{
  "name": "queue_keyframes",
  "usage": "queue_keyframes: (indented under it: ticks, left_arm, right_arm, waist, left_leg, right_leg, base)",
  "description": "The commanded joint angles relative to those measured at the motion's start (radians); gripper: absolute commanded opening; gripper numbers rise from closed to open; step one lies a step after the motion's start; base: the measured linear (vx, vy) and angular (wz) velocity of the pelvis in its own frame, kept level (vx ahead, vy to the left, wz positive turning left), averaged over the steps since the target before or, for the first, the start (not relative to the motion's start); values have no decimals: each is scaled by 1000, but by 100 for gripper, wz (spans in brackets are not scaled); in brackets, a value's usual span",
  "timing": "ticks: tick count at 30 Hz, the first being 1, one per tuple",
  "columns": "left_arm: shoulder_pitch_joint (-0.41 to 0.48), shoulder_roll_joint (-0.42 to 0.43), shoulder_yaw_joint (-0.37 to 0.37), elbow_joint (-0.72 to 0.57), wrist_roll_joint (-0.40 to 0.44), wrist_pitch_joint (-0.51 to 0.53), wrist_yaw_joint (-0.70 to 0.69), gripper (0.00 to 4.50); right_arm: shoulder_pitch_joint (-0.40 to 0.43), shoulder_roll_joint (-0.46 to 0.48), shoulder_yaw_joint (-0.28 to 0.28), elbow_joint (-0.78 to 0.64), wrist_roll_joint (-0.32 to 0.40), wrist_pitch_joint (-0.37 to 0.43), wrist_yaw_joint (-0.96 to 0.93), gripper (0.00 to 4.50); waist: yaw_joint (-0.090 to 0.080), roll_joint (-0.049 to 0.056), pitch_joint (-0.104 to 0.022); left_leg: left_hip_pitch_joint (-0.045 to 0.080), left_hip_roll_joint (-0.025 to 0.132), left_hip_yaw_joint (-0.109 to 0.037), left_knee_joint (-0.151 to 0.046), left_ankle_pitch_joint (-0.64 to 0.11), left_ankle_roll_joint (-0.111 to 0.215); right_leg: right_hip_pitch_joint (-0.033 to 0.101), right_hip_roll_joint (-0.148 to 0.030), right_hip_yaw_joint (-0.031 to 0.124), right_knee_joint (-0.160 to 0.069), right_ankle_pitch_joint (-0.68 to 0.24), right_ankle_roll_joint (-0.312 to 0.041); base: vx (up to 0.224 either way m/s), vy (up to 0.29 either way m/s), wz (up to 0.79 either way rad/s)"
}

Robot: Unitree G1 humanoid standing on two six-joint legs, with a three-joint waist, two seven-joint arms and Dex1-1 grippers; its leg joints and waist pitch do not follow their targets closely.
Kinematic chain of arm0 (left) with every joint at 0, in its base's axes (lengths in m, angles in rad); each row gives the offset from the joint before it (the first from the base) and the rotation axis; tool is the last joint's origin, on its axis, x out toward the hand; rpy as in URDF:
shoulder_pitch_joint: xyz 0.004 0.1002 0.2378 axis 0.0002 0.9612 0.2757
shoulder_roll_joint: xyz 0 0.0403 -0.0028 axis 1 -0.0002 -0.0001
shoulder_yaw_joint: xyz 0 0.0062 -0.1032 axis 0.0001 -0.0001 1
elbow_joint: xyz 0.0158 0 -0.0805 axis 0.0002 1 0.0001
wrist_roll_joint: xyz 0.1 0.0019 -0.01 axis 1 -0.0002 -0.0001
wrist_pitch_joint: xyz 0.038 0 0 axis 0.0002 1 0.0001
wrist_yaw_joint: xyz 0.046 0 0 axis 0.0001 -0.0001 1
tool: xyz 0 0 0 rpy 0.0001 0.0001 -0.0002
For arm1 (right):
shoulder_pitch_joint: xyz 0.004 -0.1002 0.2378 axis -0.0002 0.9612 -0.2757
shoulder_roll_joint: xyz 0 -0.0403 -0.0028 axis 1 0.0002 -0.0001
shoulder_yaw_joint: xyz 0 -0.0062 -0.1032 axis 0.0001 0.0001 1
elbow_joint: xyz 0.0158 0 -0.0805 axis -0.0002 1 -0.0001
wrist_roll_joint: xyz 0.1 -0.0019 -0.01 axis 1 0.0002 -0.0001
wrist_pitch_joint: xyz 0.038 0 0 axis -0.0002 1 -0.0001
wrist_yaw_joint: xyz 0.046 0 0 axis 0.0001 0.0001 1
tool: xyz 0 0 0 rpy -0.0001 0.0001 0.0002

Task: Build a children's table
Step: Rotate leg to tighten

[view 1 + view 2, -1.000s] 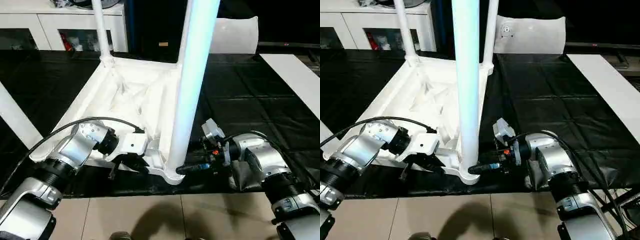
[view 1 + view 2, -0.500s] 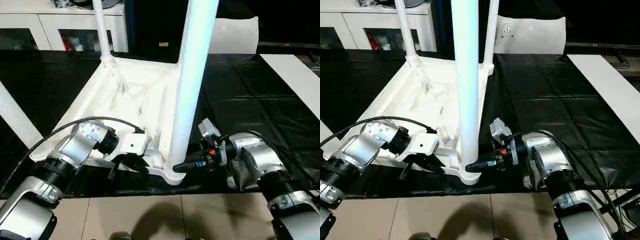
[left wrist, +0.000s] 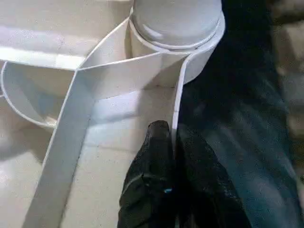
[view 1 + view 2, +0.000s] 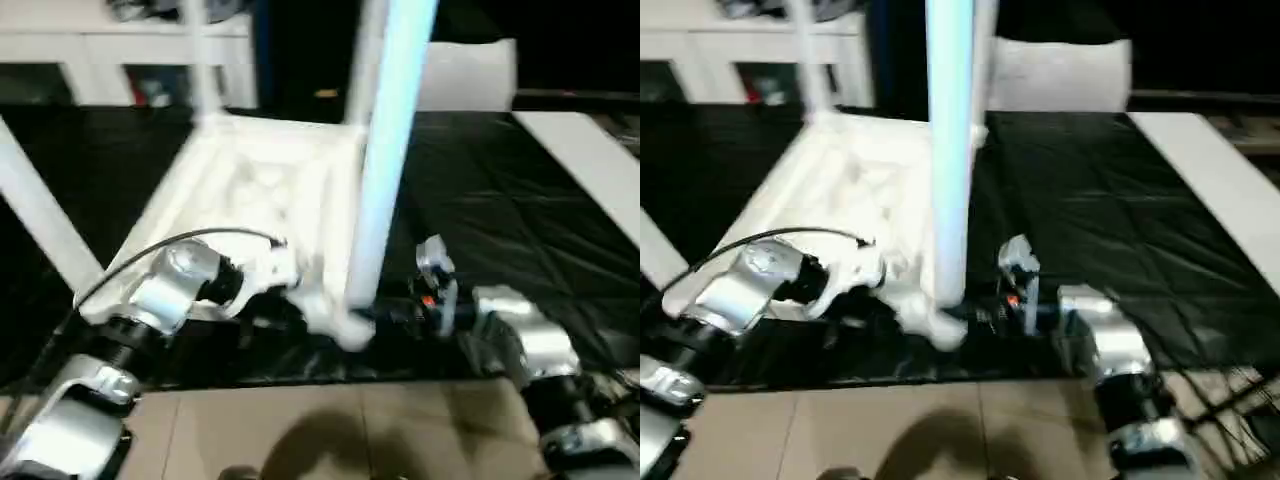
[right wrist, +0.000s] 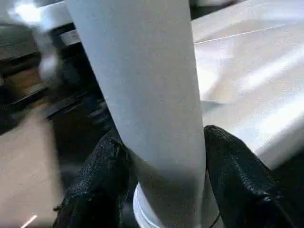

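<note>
The table (image 4: 262, 190) lies upside down on the black cover (image 4: 520, 200), occupying the centre and upper left of the head views, ribbed underside up. This orientation exposes the corner sockets so legs can be fitted from above.

The near leg (image 4: 390, 150) stands upright in the near corner socket (image 4: 345, 325) at lower centre of the frame. A further leg (image 4: 805, 50) rises at the far corner, upper left, and another white leg (image 4: 45, 225) crosses the left edge of the left eye view; whether it is seated cannot be told.

The right gripper (image 5: 161, 180) sits at the base of the near leg, one black finger (image 5: 97, 183) on each side of the tube just above the socket collar. The fingers are spread to the tube's width and appear to bear on it; judged purpose is to move the table by the leg.

The left gripper (image 3: 172, 156) has its fingers (image 3: 154, 156) pressed together on the thin upright rim of the tabletop, close beside the same socket. Judged purpose: moving the table together with the right gripper.

Pose: the left forearm (image 4: 165, 290) comes in from lower left, wrist bent inward toward the corner, with a black cable (image 4: 170, 245) arching over it. The right forearm (image 4: 520, 340) comes in from lower right, gripper roughly level and pointing left at the leg base.
</note>
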Motion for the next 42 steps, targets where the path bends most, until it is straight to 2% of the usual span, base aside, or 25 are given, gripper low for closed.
queue_keyframes:
  ticks: [1, 2, 3, 4, 5, 6, 7, 8, 9, 10, 11, 12, 13, 14, 15, 16, 17, 18, 19, 22, 24, 27, 32, 36, 42]
  left_arm:
    - [-30, -92, 61, -5, -26, 72, 205, 0]
    - [-33, -102, 69, -5, -25, 85, 227, 0]
    - [-38, -121, 82, -5, -24, 101, 268, 0]
    - [-42, -134, 91, -4, -23, 112, 296, 0]
    - [-46, -155, 106, -6, -20, 124, 339, 0]
    - [-47, -165, 111, -7, -19, 129, 357, 0]
    - [-50, -186, 124, -13, -15, 141, 396, 0]
    - [-51, -202, 127, -15, -12, 142, 417, 0]
    - [-51, -216, 129, -22, -8, 149, 436, 0]
    - [-49, -227, 127, -32, -6, 156, 446, 0]
    - [-45, -233, 123, -39, -6, 157, 448, 0]
    - [-45, -233, 123, -39, -6, 157, 448, 0]
    - [-41, -237, 113, -46, -5, 148, 443, 0]
    - [-40, -236, 108, -46, -4, 141, 440, 0]
    - [-37, -234, 104, -48, -3, 137, 437, 0]
    - [-30, -222, 94, -53, 1, 124, 419, 0]
    - [-30, -222, 94, -53, 1, 124, 419, 0]
    - [-24, -209, 87, -55, 5, 112, 402, 0]
    - [-22, -205, 87, -57, 8, 112, 398, 0]
    - [-12, -164, 75, -59, 12, 75, 337, 0]
    - [-7, -146, 65, -59, 11, 45, 303, 0]
    - [1, -94, 41, -54, 11, -1, 226, 0]
    - [2, -23, 2, -24, 21, -130, 108, 0]
    - [-33, 53, -43, 74, 63, -353, 27, 0]
    - [-21, 65, 8, 76, -13, -405, -30, 0]
  right_arm:
    - [-2, 115, 89, 14, -32, 24, -99, 204]
    - [-9, 133, 85, 24, -40, 25, -139, 203]
    - [-27, 163, 76, 51, -56, 16, -214, 203]
    - [-40, 183, 69, 71, -68, 8, -266, 203]
    - [-64, 218, 53, 103, -75, 3, -343, 201]
    - [-76, 232, 47, 118, -81, 0, -380, 201]
    - [-101, 265, 31, 149, -94, -6, -461, 200]
    - [-123, 287, 17, 177, -99, -1, -521, 200]
    - [-140, 307, 2, 198, -108, 6, -572, 200]
    - [-154, 320, -9, 215, -117, 8, -618, 200]
    - [-162, 326, -19, 225, -118, 4, -646, 200]
    - [-162, 326, -19, 225, -118, 4, -646, 200]
    - [-169, 332, -31, 238, -117, -10, -671, 235]
    - [-169, 332, -34, 241, -116, -19, -672, 256]
    - [-168, 331, -36, 242, -121, -30, -677, 270]
    - [-159, 324, -43, 235, -120, -51, -671, 272]
    - [-159, 324, -43, 235, -120, -51, -671, 280]
    - [-148, 314, -49, 222, -114, -65, -656, 293]
    - [-145, 311, -51, 218, -111, -70, -652, 305]
    - [-100, 265, -54, 148, -93, -107, -585, 338]
    - [-81, 243, -58, 115, -84, -111, -562, 350]
    - [-13, 173, -65, 13, -48, -123, -469, 371]
    - [78, 92, -85, -121, 14, -107, -354, 410]
    - [210, -7, -92, -274, 74, -71, -234, 442]
    - [327, -52, -69, -422, 124, 3, -200, 447]
  waist:
    - [-22, -1, -48]
    - [-30, 4, -48]
    - [-49, 8, -49]
    - [-54, 21, -46]
    - [-63, 35, -44]
    - [-60, 36, -35]
    - [-69, 6, -27]
    - [-71, -10, -19]
    - [-77, -22, -23]
    - [-82, -12, -29]
    - [-101, 8, -38]
    - [-87, 40, -46]
    - [-82, 45, -44]
    - [-87, 11, -36]
    - [-67, -17, -27]
    - [-61, -14, -36]
    - [-61, -14, -36]
    - [-49, 2, -63]
    - [-49, 9, -64]
    - [-51, 2, -72]
    - [-44, 4, -72]
    - [-27, 0, -68]
    - [-6, 0, -62]
    - [5, 0, -57]
    - [15, -2, -63]
  left_leg:
    - [-4, -5, 3, -66, -362, 16]
    - [-3, 0, -1, -68, -383, 18]
    - [-18, 13, -12, -77, -426, 24]
    - [-15, 27, -18, -88, -476, 28]
    - [-26, 65, -36, -121, -589, 35]
    - [-30, 94, -45, -160, -704, 20]
    - [-2, 51, -28, -137, -713, 6]
    - [41, 1, -8, -86, -650, 2]
    - [66, -54, 14, -2, -442, 18]
    - [50, -51, 15, -3, -398, 35]
    - [-27, -13, -12, -35, -400, 38]
    - [-34, 25, -31, -65, -448, 36]
    - [-17, 82, -59, -128, -591, 36]
    - [-4, 34, -36, -106, -575, 26]
    - [49, -49, 7, -33, -428, 17]
    - [16, -57, 1, -32, -313, 49]
    - [16, -57, 1, -32, -313, 49]
    - [-22, -24, -13, -63, -211, 49]
    - [-18, -3, -15, -73, -141, 45]
    - [-31, 0, -11, -67, -31, 78]
    - [-34, -5, -7, -59, 21, 114]
    - [-29, -2, -1, -61, -13, 132]
    - [-24, 4, 1, -72, -95, 93]
    - [-15, 1, 3, -77, -155, 73]
    - [-22, 3, 2, -76, -118, 57]
  right_leg:
    - [50, -44, -3, -137, -686, 45]
    - [55, -45, -11, -140, -676, 47]
    - [78, -43, -25, -137, -636, 60]
    - [81, -41, -26, -133, -615, 54]
    - [104, -41, -5, -72, -497, 21]
    - [107, -39, 40, 3, -344, -34]
    - [71, -41, 49, -50, -466, -32]
    - [18, -37, 12, -132, -699, 17]
    - [-6, -67, -36, -189, -906, 83]
    - [17, -63, -53, -196, -902, 105]
    - [92, -52, -88, -172, -795, 166]
    - [123, -64, -60, -129, -684, 129]
    - [90, -54, 46, -2, -206, -45]
    - [65, -56, 40, -62, -306, -56]
    - [1, -51, 8, -147, -708, 14]
    - [35, -71, 13, -136, -808, 46]
    - [35, -71, 13, -136, -808, 46]
    - [65, -67, 24, -117, -652, 45]
    - [52, -56, 41, -92, -453, -38]
    - [65, -42, 55, -41, -167, -175]
    - [65, -42, 57, -34, -95, -208]
    - [66, -46, 60, -42, -153, -201]
    - [62, -45, 62, -57, -278, -142]
    - [57, -42, 64, -74, -362, -92]
    - [62, -46, 66, -64, -328, -94]
  base:
    - [0, 0, 0]
    - [0, 0, 0]
    - [0, 0, 0]
    - [0, 0, 0]
    - [0, 0, 0]
    - [0, 0, 0]
    - [0, 0, 0]
    - [0, 0, 0]
    - [0, 0, 0]
    - [0, 0, 0]
    - [35, 14, -32]
    - [108, 28, -23]
    - [108, 28, -23]
    - [83, -12, 4]
    - [54, -8, 20]
    - [54, -8, 20]
    - [88, 11, -4]
    - [107, 3, -10]
    - [107, 3, -10]
    - [63, 0, 6]
    - [0, 0, 0]
    - [0, 0, 0]
    - [0, 0, 0]
    - [0, 0, 0]
    - [0, 0, 0]
